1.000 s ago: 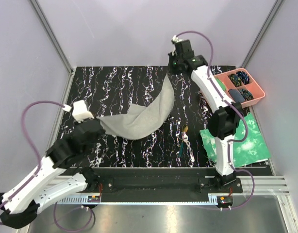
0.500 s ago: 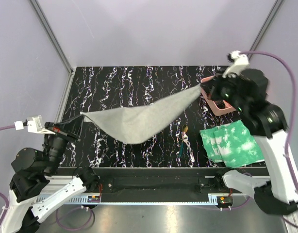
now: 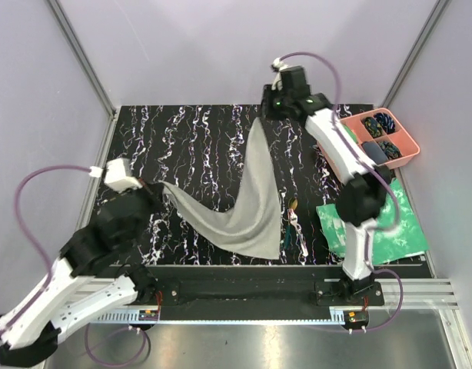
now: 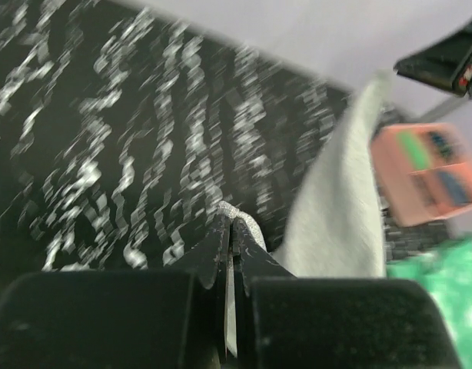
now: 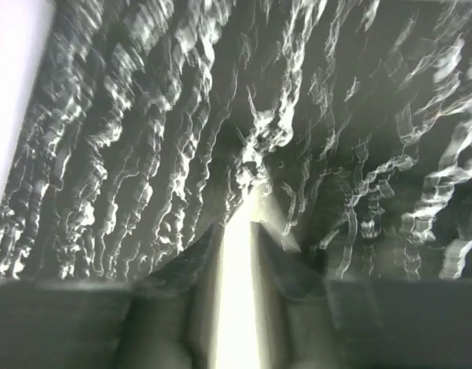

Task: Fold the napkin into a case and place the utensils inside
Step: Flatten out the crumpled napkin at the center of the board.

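The left fingers [image 4: 207,254] clench a napkin [image 3: 247,207] corner at frame left. The cloth runs to the right fingers [image 5: 278,265], upper centre, grip impossible to tell. The utensils [image 3: 294,224] lie just right of its sag.

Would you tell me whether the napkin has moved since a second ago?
Yes; the napkin has swung rightward, its low fold now much closer to the utensils.

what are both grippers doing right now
left gripper: closed on a corner of the napkin
right gripper: napkin reaches into it, but too blurred to tell whether it grips
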You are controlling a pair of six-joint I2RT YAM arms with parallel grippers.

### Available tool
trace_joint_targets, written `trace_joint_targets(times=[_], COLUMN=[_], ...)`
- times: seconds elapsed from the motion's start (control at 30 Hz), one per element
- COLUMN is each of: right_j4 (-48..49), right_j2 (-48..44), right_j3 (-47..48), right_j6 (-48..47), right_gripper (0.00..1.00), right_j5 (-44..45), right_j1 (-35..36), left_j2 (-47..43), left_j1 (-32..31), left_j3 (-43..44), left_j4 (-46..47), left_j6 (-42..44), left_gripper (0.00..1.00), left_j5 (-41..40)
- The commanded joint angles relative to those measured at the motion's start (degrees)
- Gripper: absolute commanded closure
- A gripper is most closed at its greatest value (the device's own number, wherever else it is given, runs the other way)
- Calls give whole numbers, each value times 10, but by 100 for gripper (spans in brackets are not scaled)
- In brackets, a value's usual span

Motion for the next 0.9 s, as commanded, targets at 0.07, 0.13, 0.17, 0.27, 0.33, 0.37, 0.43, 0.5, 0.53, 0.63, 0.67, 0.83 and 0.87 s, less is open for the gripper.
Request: trace_joint_targets(times=[0.07,0.13,0.17,0.27,0.33,0.37,0.43,0.5,0.53,0.63,0.67,0.83,0.87], right_j4=[-244,-284,-269,-158,-107,-88,-83,-86,-88,-96,-106,-131,-145], right_j2=[188,180,154,-51,-135,-169,-242,-283,-291,-310,-308,-285,-280], right_j3=[259,241,145,-121,-239,-320,-379,-448,-485,-542,-550,-574,-576], right_j6=[20,0,-6,8,35,52,106,168,193,290,308,392,420], right_gripper=[36,31,28,24,25,26,31,37,41,58,59,57,56], right_j5=[-25,26,51,106,95,83,73,100,108,148,165,211,223], right_j1=[3,11,18,43,47,56,85,150,166,226,244,312,320], left_j2=[86,83,80,72,65,64,61,59,58,59,58,58,58], left_j1=[0,0,0,0,0,0,0,0,0,0,0,0,0], left_j3=[-20,-33,-39,-60,-69,-71,-76,-78,-79,-76,-76,-77,-76], left_j4=[-89,-87,-87,-84,-84,-82,-81,-79,-79,-75,-75,-72,-72], left_j6=[-118,-134,-138,-147,-151,-151,-151,-151,-151,-149,-149,-142,-141], left_gripper=[100,100,100,100,100,100,100,100,100,100,100,100,100], left_j5=[-111,-104,-101,-97,-94,-89,-84,-81,-81,-81,-80,-74,-72])
